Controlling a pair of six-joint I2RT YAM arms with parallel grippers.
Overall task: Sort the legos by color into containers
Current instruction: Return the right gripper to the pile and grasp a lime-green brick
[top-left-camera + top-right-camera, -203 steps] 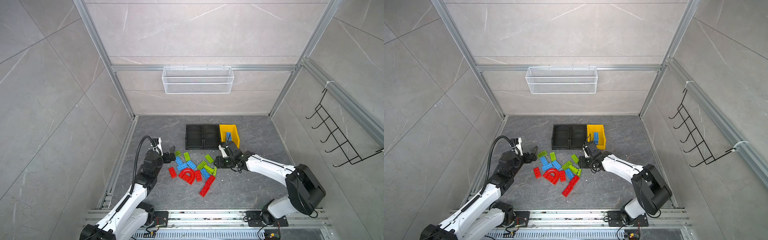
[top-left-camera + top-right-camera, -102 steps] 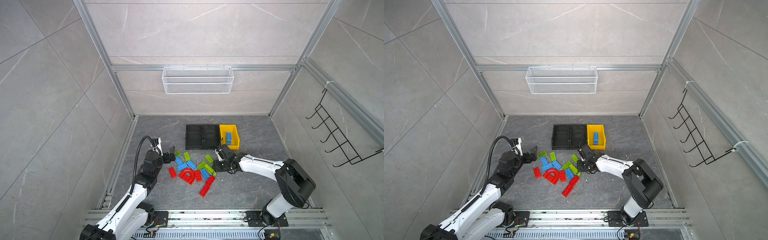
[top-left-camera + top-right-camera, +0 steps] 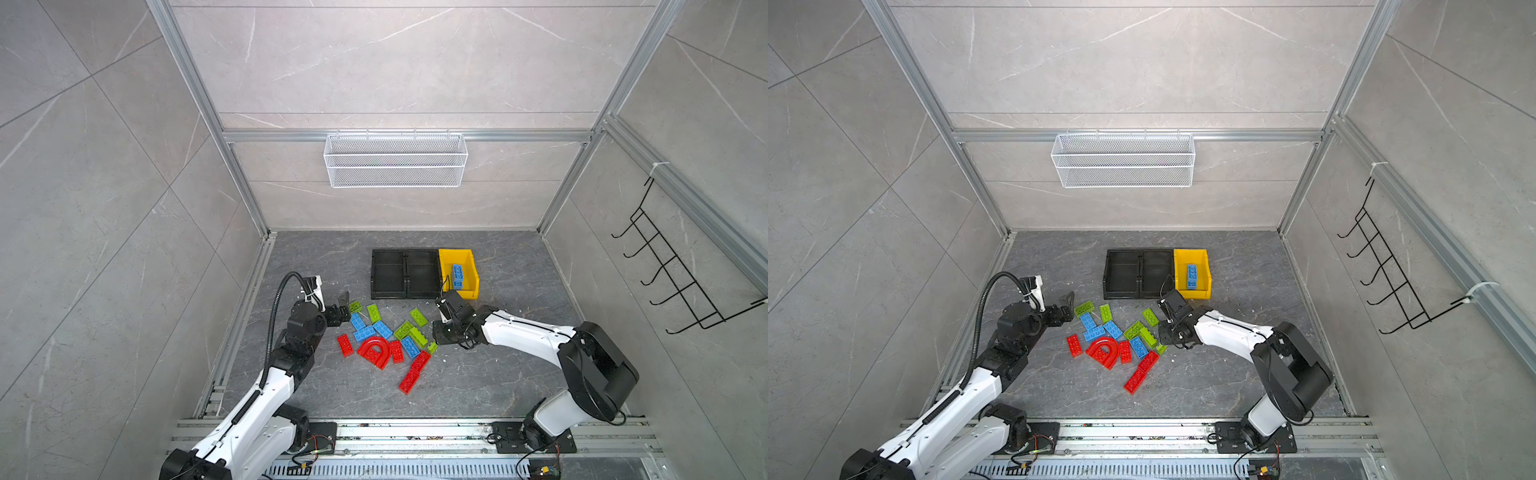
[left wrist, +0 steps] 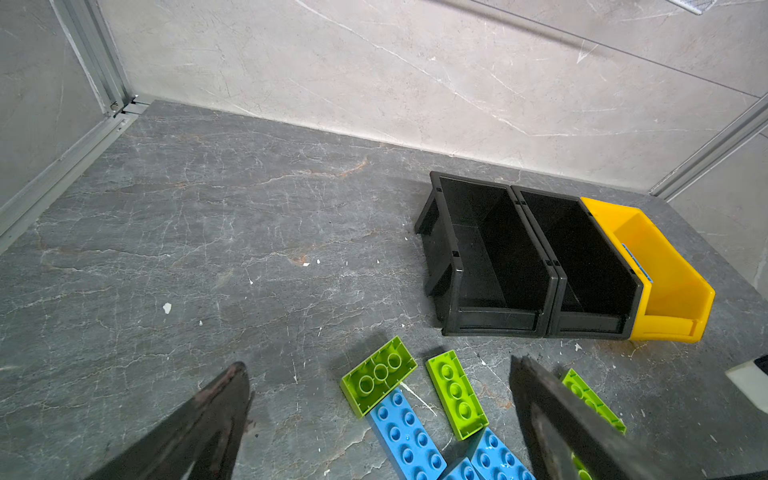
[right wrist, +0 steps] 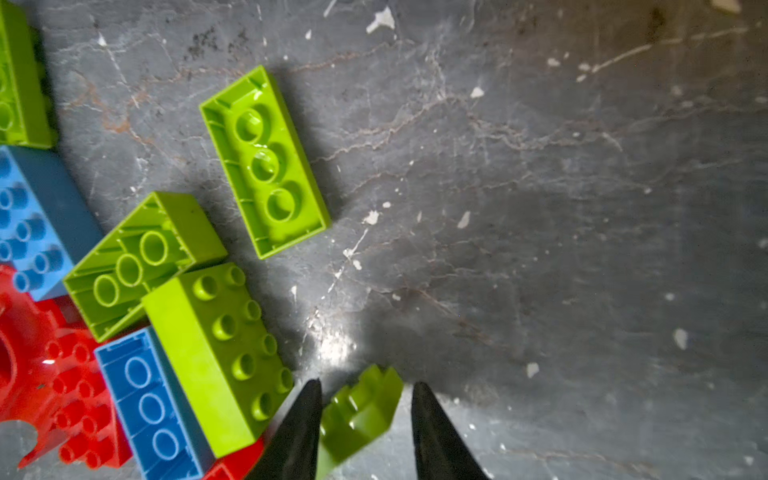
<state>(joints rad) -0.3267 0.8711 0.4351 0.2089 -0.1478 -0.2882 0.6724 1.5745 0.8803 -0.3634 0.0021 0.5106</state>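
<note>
right hand straddles a small green brick at the pile's edge

the right hand (image 5: 365, 388) is low over the worktop (image 3: 478, 382), one dark finger on either side of a small green brick (image 5: 361, 415). a sliver of gap shows at one finger, so the grip is not closed and the brick lies free on the worktop. the brick sits at the right edge of the loose pile of bricks (image 3: 386, 336) in red, green and blue, just beside a thick green brick (image 5: 216, 357). a red arch (image 3: 374, 353) lies in the near part of the pile. the left hand (image 3: 342, 306) hovers at the pile's left edge, spread wide and holding nothing. behind the pile three joined bins stand in a row: two black bins (image 3: 405, 270), and on the right a yellow bin (image 3: 471, 266) with one blue brick (image 3: 457, 276) inside.
</note>
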